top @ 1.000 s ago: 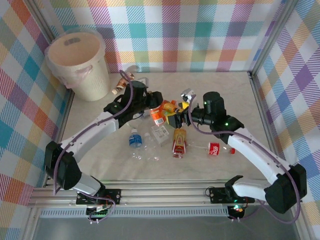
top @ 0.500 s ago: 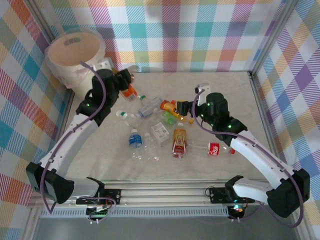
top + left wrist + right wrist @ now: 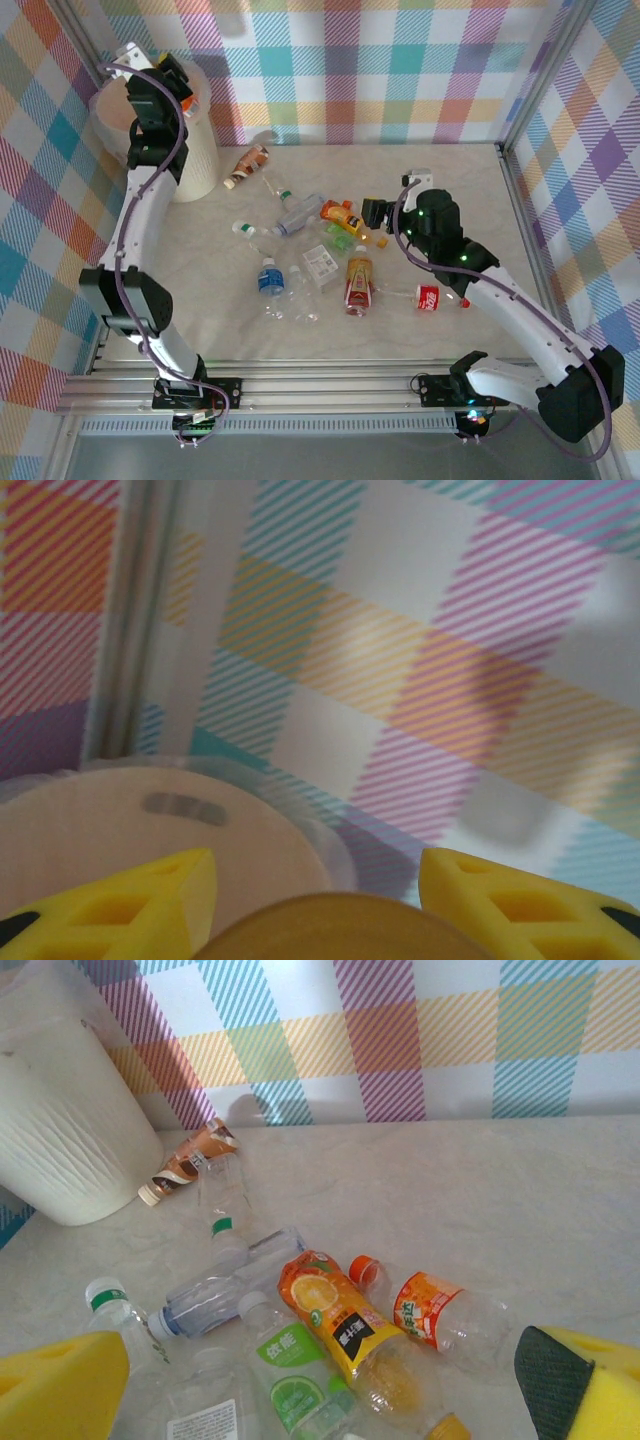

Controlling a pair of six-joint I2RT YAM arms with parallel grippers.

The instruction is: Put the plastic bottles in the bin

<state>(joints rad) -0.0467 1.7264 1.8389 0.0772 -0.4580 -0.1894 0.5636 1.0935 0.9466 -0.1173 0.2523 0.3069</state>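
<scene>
My left gripper [image 3: 176, 86] is raised over the rim of the cream-white bin [image 3: 203, 152] at the far left, shut on an orange-labelled plastic bottle [image 3: 186, 99]. In the left wrist view its yellow fingers [image 3: 120, 905] flank the bottle's rounded orange end [image 3: 330, 930], with the bin's mouth [image 3: 130, 840] below. Several plastic bottles lie mid-table: a brown one [image 3: 246, 162], an orange juice one [image 3: 340, 213], a blue-labelled one [image 3: 270, 279] and a red-labelled one [image 3: 429, 298]. My right gripper [image 3: 374, 212] hovers open just right of the pile, above the orange juice bottle [image 3: 340, 1320] and a lime-labelled one [image 3: 290, 1370].
Checked walls close in the table at the back and both sides, and the bin [image 3: 60, 1130] stands in the far-left corner. A metal rail runs along the near edge. Bare tabletop [image 3: 450, 185] lies at the back right.
My left arm has swung up and to the left from the pile to above the bin, carrying the orange-labelled bottle. The right gripper has drawn back slightly to the right, still open.
</scene>
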